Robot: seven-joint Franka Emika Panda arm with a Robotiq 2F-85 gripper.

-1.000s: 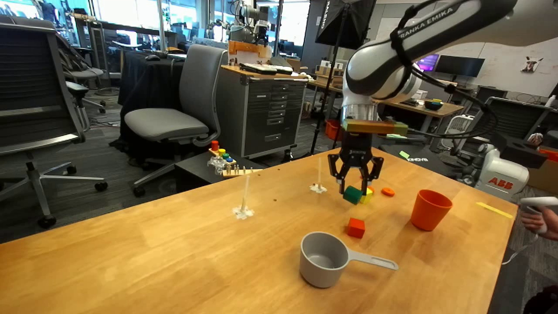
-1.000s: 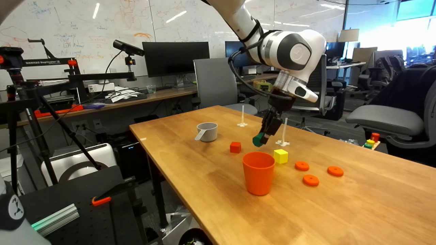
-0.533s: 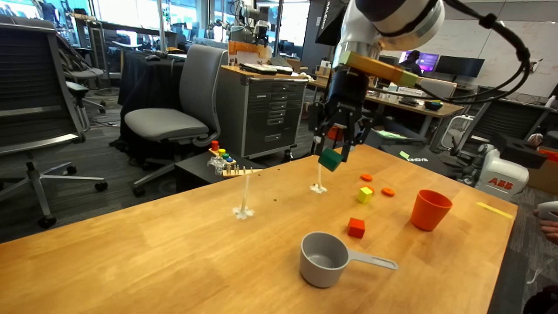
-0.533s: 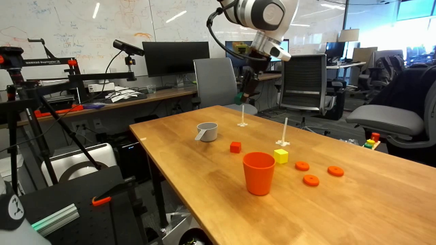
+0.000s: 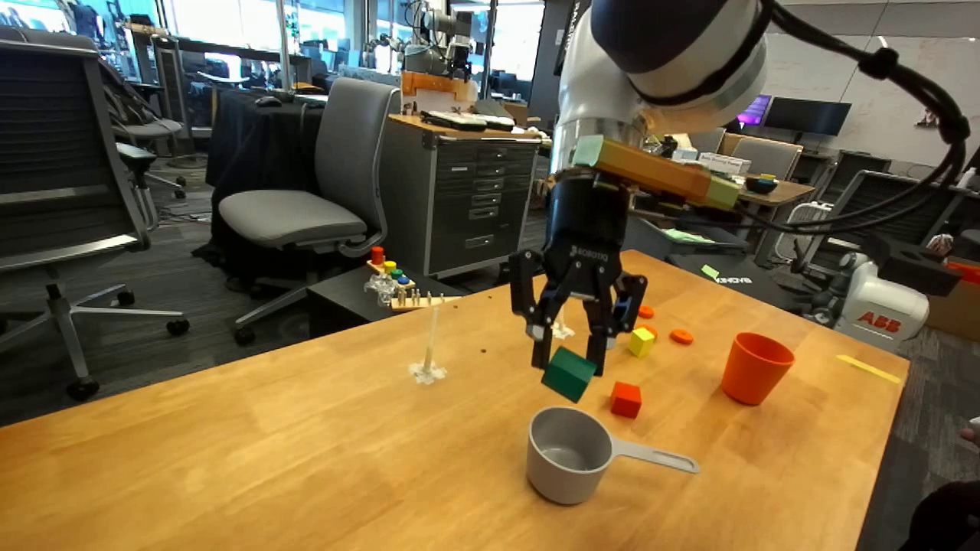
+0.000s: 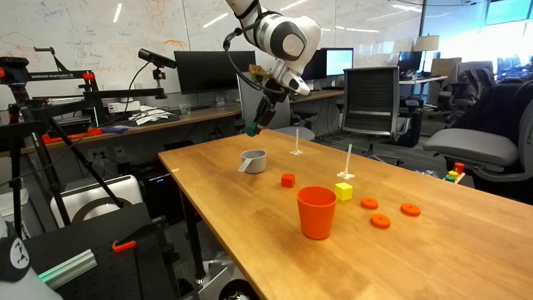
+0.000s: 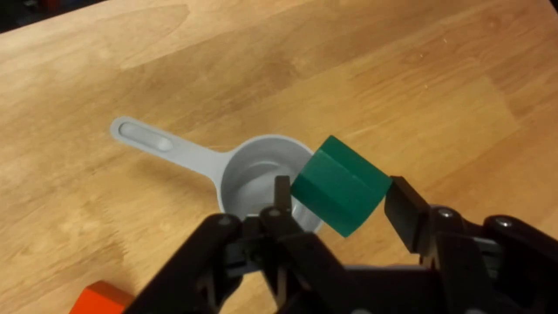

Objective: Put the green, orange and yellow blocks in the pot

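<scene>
- At between seven and eight o'clock in the wrist view, the orange block [image 7: 100, 301] is cut off by the lower edge.
- The base of the gripper [image 7: 341, 189] is blurred there and cut off toward six o'clock.
- In the same view, the rim of the pot [image 7: 257, 179] is hidden toward three o'clock by the green block [image 7: 344, 187] and toward six by the gripper.
- In an exterior view, an orange disc [image 5: 651, 330] is partly covered by the yellow block [image 5: 641, 343].
- Toward twelve o'clock, the upper part of a pale stick [image 5: 562, 327] is hidden by the gripper.
- The arm [image 6: 287, 39] is cut off by the upper edge in both exterior views.
- At ten o'clock in an exterior view, whiteboard writing [image 6: 85, 43] cannot be read, being too small.
</scene>
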